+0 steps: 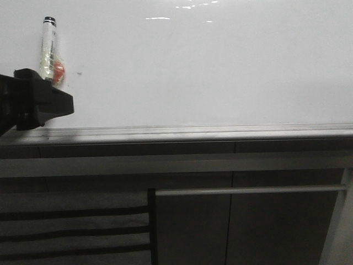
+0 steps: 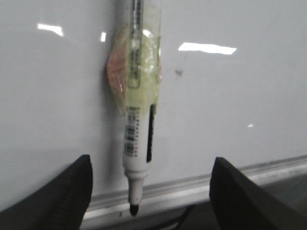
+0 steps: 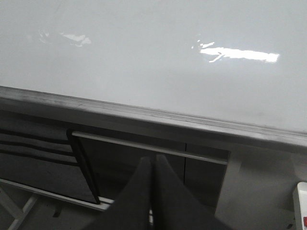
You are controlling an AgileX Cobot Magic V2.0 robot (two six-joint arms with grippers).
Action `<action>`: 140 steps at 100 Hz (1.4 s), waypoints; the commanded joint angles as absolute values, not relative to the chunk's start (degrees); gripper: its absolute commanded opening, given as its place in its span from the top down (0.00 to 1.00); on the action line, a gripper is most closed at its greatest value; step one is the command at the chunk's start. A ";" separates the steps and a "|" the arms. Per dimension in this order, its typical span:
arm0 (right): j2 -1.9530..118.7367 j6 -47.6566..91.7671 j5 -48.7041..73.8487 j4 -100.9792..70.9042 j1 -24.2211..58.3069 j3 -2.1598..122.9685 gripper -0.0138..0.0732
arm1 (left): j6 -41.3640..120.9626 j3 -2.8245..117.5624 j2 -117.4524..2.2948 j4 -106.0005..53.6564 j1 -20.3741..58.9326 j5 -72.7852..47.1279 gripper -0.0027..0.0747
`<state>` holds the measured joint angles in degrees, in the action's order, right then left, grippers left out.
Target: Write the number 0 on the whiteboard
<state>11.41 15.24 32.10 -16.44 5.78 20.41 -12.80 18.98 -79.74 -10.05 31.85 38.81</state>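
- Whiteboard [image 1: 220,72]: large glossy white board, silver-grey edge rail [image 1: 193,132] along its lower side. No drawn 0 visible on it in any view; only a small dark speck [image 1: 79,73] just beside the marker. Judgement: writing not yet begun.
- Marker [image 1: 49,51]: lies against the whiteboard near its far-left part, above the rail. Long axis approx. perpendicular to the rail. Front view: black end away from rail. L wrist view: marker [image 2: 138,120] has its exposed dark tip toward the rail, almost touching it. Mid-body wrapped in a yellowish/orange wad [image 2: 134,67]; what the wad is, cannot tell.
- L gripper [image 2: 151,191]: released, jaws spread wide, nothing held. Marker tip sits between the two fingers [image 2: 72,191], nearer one than the other, touching neither.
- Front view: L gripper [image 1: 47,105] sits on the rail side of the marker, overlapping its lower end.
- R gripper [image 3: 152,191]: clenched, fingers pressed together, holding nothing. Faces the rail and dark cabinet panels [image 3: 144,163]; marker not in its view.
- Key relation (judgement): marker lies straight ahead of the L gripper, axis running along the approach line, so L arm is the nearer one. Next move calls for advancing along the barrel past the tip, centring, then closing on the white body short of the wad.
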 commanded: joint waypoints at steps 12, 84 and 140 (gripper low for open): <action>12.52 15.78 27.85 -17.20 5.94 22.58 0.92 | -13.09 22.49 -82.87 -13.13 32.31 46.22 0.39; 24.81 28.01 34.88 -17.66 24.85 31.34 0.42 | -7.67 22.00 -81.44 29.91 32.31 55.32 0.99; 54.13 35.50 24.77 -17.55 42.99 45.31 0.43 | -5.06 22.11 -68.68 49.95 32.31 34.66 0.99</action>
<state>51.32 33.67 31.25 -16.77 39.78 42.13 -5.04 20.90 -70.92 50.40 32.15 31.49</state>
